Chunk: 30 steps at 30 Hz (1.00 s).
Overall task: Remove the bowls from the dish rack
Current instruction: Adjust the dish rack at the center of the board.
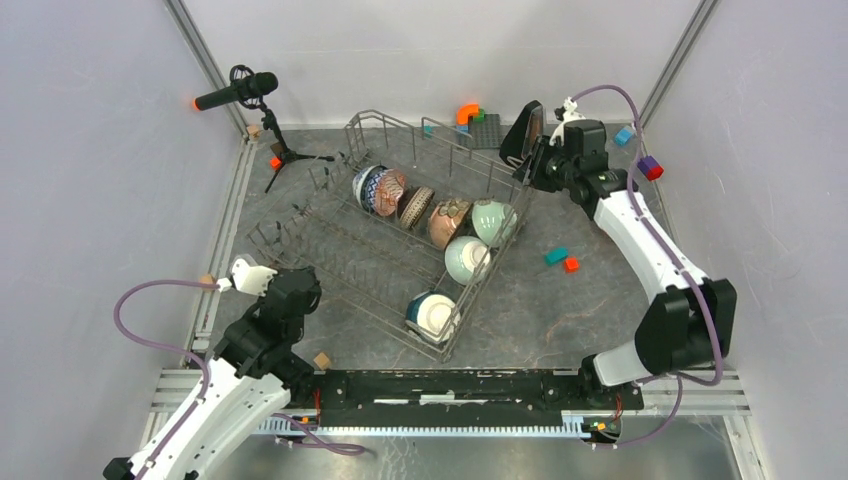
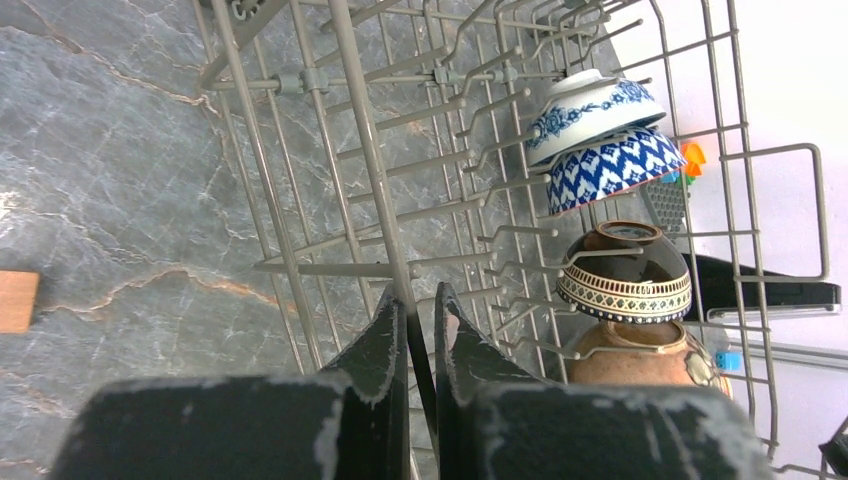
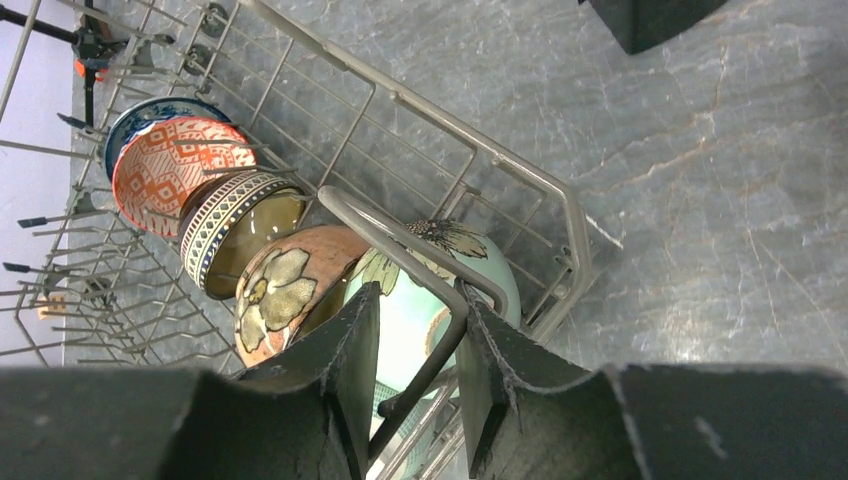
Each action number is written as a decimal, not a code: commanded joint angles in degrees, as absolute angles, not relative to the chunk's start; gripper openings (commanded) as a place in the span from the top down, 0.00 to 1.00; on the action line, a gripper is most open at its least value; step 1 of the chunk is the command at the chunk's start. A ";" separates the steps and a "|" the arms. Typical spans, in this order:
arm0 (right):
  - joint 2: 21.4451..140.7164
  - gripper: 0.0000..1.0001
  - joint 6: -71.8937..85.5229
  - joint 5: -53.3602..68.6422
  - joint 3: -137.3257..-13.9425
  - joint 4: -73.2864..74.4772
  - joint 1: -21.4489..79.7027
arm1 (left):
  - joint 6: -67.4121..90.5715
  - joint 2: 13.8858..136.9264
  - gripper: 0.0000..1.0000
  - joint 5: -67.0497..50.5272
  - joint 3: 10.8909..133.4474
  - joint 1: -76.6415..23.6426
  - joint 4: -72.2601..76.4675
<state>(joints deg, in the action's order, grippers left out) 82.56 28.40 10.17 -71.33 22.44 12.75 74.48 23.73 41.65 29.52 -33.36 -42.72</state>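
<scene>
The grey wire dish rack (image 1: pixel 340 250) lies diagonally on the table. Along its right side stand the bowls: blue-white (image 1: pixel 368 186), red-lattice (image 1: pixel 390 190), striped (image 1: pixel 415 207), tan floral (image 1: pixel 447 222), mint green (image 1: pixel 493 220), a second pale green (image 1: pixel 465 258) and teal with a white base (image 1: pixel 432 313). My left gripper (image 2: pixel 420 305) is shut on a rack wire (image 2: pixel 375 170) at the near left edge. At the far right corner, my right gripper (image 3: pixel 420 300) is closed on the rack's wire handle (image 3: pixel 400 240), with the mint bowl (image 3: pixel 410 305) right behind it.
A microphone on a tripod (image 1: pixel 240 92) stands at the back left. Small coloured blocks (image 1: pixel 557 257) lie right of the rack, and others (image 1: pixel 650 168) by the right wall. A grey pad with an orange piece (image 1: pixel 480 125) sits behind the rack. A wooden block (image 1: pixel 322 360) lies near the front.
</scene>
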 commanded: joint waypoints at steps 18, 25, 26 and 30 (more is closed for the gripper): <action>91.61 0.37 20.01 7.16 -81.27 20.27 15.53 | 73.09 32.06 0.98 25.55 25.70 -43.38 -34.68; 84.57 0.21 19.76 4.18 -78.95 22.92 15.56 | 72.13 28.09 0.64 31.17 28.21 -43.37 -42.67; 83.38 0.19 19.80 3.98 -78.41 23.24 15.52 | 71.92 27.48 0.57 31.74 28.59 -43.34 -43.63; 78.45 0.08 20.04 3.14 -75.70 24.07 15.53 | 71.14 25.67 0.36 33.12 29.81 -43.34 -47.52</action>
